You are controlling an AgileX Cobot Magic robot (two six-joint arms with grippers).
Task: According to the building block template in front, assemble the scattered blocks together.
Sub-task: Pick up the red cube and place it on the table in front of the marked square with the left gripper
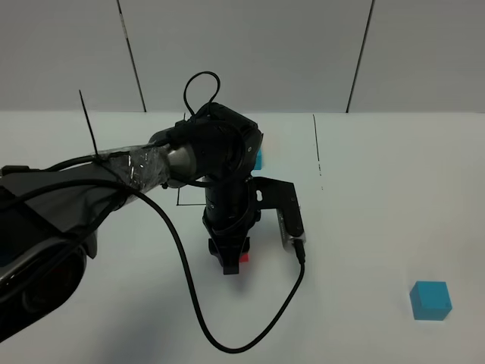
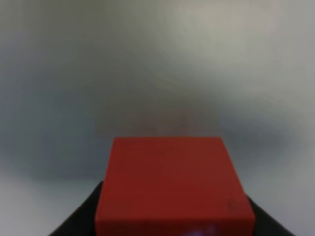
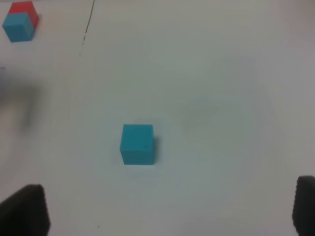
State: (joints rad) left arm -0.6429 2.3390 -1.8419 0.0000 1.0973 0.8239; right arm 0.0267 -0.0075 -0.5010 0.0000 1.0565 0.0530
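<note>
**Red cube in grasp; cyan cube untouched; no join yet**

Progress. The left end effector [image 1: 232, 265] was closed on the small matte red cube [image 2: 172, 182]. In the left wrist view the cube sat tight between the two dark fingers [image 2: 74, 223] and filled the gap. From the high camera it showed only as a red sliver at the arm's tip, near the middle of the smooth white tabletop [image 1: 379, 212]. I could not tell whether it rested on the surface or hung clear of it.

The small matte cyan cube [image 1: 430, 299] sat alone toward the right near side, well apart from the red one, with nothing touching it. The right end effector [image 3: 170, 187] hung above it, fingers spread wide and empty.

The building block template [image 3: 19, 22], a red cube joined to a cyan cube as one short bar, lay at the far side. The left arm mostly hid it in the high view.

Judgement: one of the two pick-ups looked made. What remained was to take the cyan cube, bring the two cubes face to face, and match the template's pairing.

Materials. Both loose cubes were plain, flat-faced and crisp-edged with no gloss, and appeared equal in size. They looked rigid, and their flat faces should suit a parallel pinch. The tabletop carried a few thin black lines [image 1: 316, 152].
</note>
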